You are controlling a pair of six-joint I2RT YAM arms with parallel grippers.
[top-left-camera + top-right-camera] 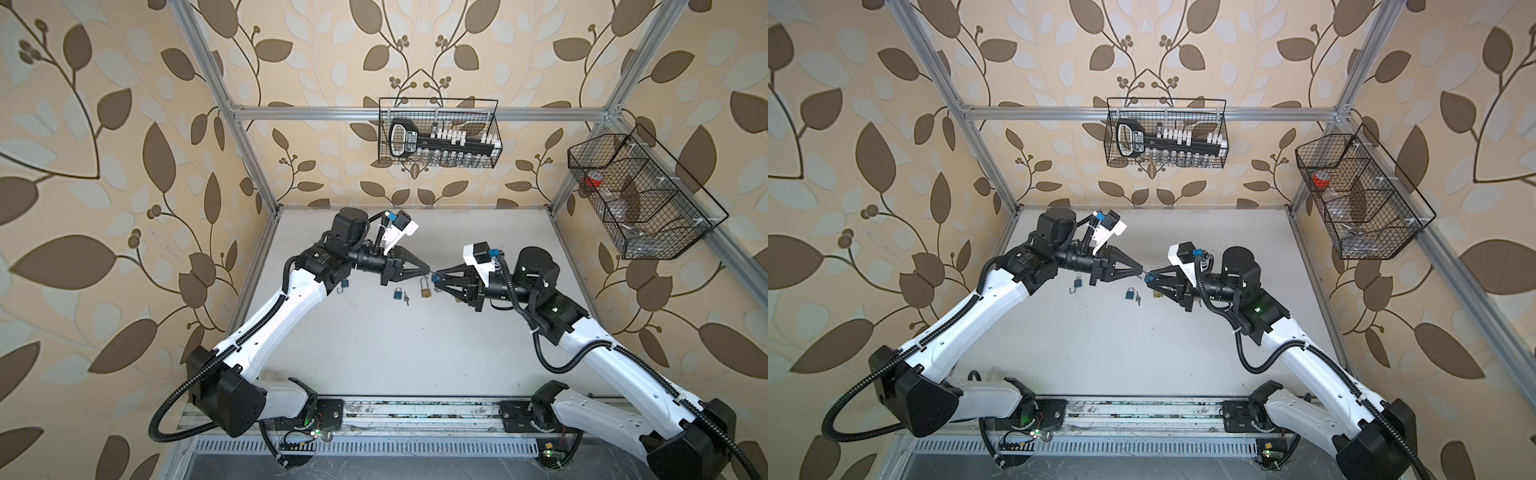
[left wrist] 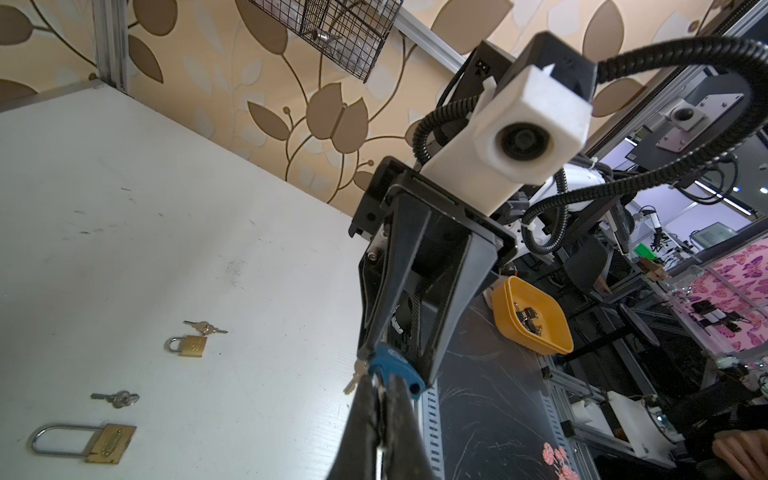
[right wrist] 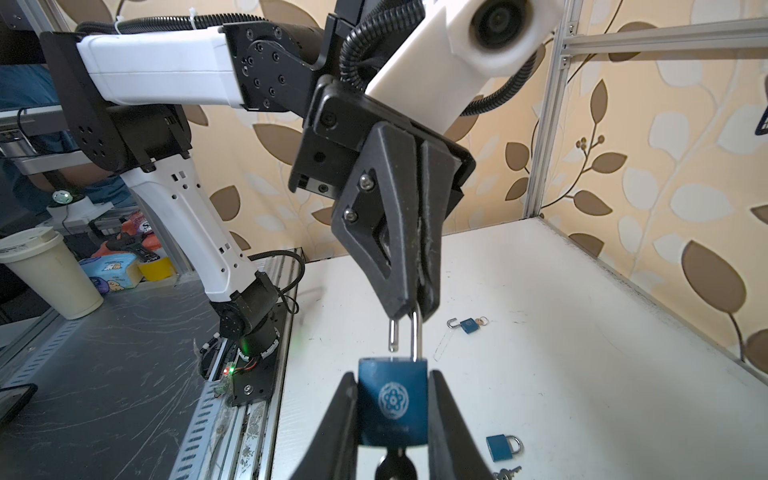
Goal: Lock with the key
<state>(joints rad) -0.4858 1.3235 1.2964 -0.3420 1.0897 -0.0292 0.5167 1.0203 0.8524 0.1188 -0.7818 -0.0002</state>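
The blue padlock (image 3: 392, 401) hung in the air above the white table (image 1: 395, 353), toward 12 o'clock from the table's middle in both top views, where the two arms met tip to tip. The right gripper (image 3: 392, 378) reached in from 4 o'clock and was clamped on the lock's body, one finger against each narrow side. A dark key (image 3: 394, 465) sat in the end of the body away from the shackle, only partly in view between the fingers. The left gripper (image 3: 412, 309) came in from 9 o'clock with its fingers pressed together, pinching the long leg of the shackle (image 3: 415, 336). The shackle stood open: its short leg was clear of the body with a gap below it.

On the table, read from the held lock in a top view, a long-shackled brass padlock (image 1: 425, 289) lay just beside it at 7 o'clock. A closed blue lock (image 1: 398, 293) lay at 8 o'clock with a small bunch of keys (image 1: 406, 298) touching or nearly touching it. A third blue lock (image 1: 344, 286), its shackle swung open, lay at 9 o'clock under the left arm's wrist. A smaller brass lock (image 2: 187, 345) showed whole only in the left wrist view, with spare keys (image 2: 205, 328) just beside it. A wire basket (image 1: 438, 133) hung on the back wall at 12 o'clock, and a second basket (image 1: 640, 195) on the side rail at 2 o'clock.
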